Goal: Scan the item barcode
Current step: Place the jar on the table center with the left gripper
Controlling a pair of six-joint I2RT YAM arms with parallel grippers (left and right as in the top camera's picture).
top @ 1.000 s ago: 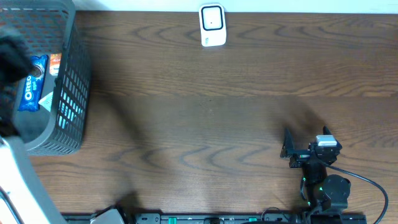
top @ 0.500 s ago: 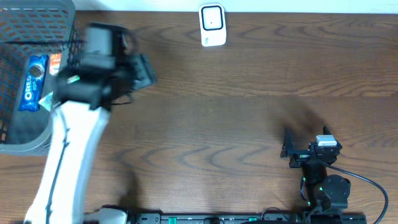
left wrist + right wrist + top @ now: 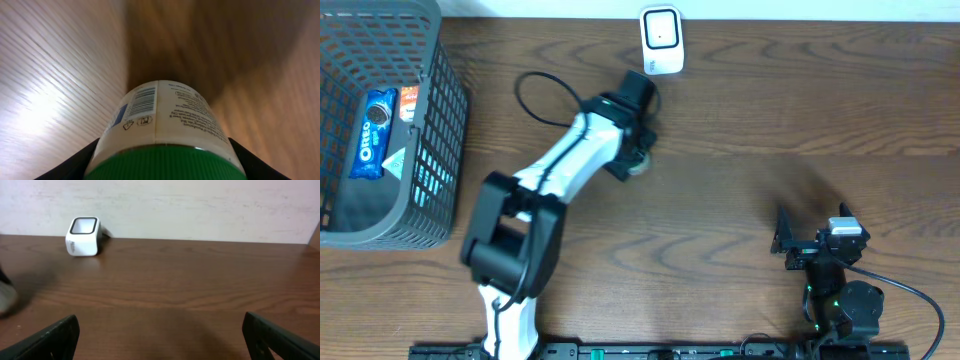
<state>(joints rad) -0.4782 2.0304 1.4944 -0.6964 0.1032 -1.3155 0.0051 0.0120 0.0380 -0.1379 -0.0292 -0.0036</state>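
While our left gripper clamps a bottle below the scanner, upper centre, our right gripper gapes empty.

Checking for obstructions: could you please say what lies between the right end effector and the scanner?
Between right end effector and scanner: bare table, seen in the overhead view.

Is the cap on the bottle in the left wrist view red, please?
No, the bottle carries a green cap.
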